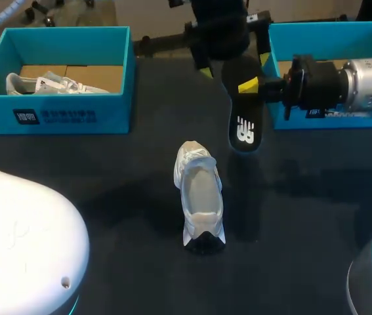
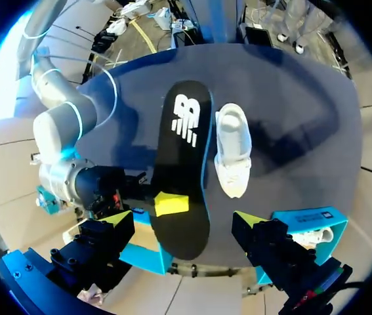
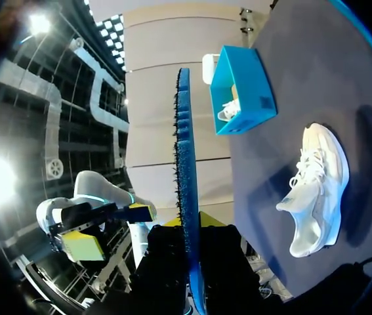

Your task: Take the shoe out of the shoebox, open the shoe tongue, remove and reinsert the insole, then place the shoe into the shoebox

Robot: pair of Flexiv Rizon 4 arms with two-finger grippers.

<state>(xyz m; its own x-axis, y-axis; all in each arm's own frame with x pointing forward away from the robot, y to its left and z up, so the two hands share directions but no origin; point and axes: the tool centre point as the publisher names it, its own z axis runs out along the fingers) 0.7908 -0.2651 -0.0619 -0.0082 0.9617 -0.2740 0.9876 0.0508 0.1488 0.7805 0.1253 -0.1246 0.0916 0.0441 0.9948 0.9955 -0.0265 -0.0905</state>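
At mid-bench [image 1: 107, 190], noted one white shoe [image 1: 200, 193], standing on its sole with laces uppermost, on the open surface and well apart from the arms.

Beyond the shoe and a little toward the right side, noted the black insole [image 1: 243, 121], out of the shoe and held off the bench. White-printed face turned toward the left tool [image 2: 182, 220]. Blue along the edge, as seen edge-on from the right wrist view. Hanging between the shoe and the right shoebox [image 1: 284, 39] in the head view, touching neither.

Right tool [image 3: 189, 226]: clamped on the insole toward one end, one yellow-tipped finger on each face. Arm entering from the right, crossing in front of the right shoebox and hiding much of its inside. Contents of that box not determinable.

Left tool: raised over the far side of the bench, fingers [image 2: 115, 220] spread wide, gripping nothing. Insole ahead of it, in line with the gap, clear of both fingers.

At the far left of the bench, left shoebox [image 1: 67, 115]: blue, open-topped, upright. Inside, a second white shoe [image 1: 48, 84] lying on the brown cardboard floor, toward the box's left end.
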